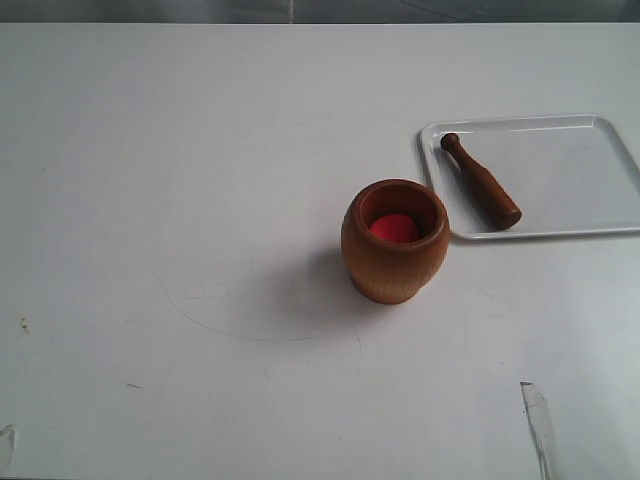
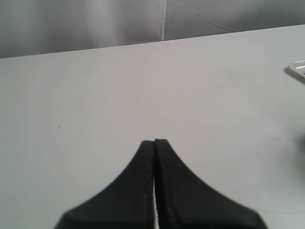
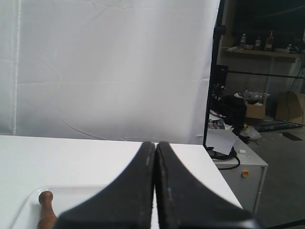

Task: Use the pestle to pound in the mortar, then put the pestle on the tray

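Observation:
The light brown wooden mortar (image 1: 393,262) stands upright near the middle of the table, with a red ball (image 1: 393,228) inside it. The dark brown pestle (image 1: 481,183) lies free on the left part of the white tray (image 1: 575,170), its knob end pointing toward the far side of the table. My left gripper (image 2: 155,141) is shut and empty over bare table; one corner of the tray (image 2: 297,69) shows far off to its side. My right gripper (image 3: 155,143) is shut and empty, short of the tray (image 3: 26,202), where the pestle's knob (image 3: 46,198) shows.
The white table (image 1: 200,200) runs to a pale curtain behind. Past the table's far edge in the right wrist view stand a grey cabinet (image 3: 243,174) and shelves. Thin pale strips (image 1: 538,420) show at the lower edge of the exterior view.

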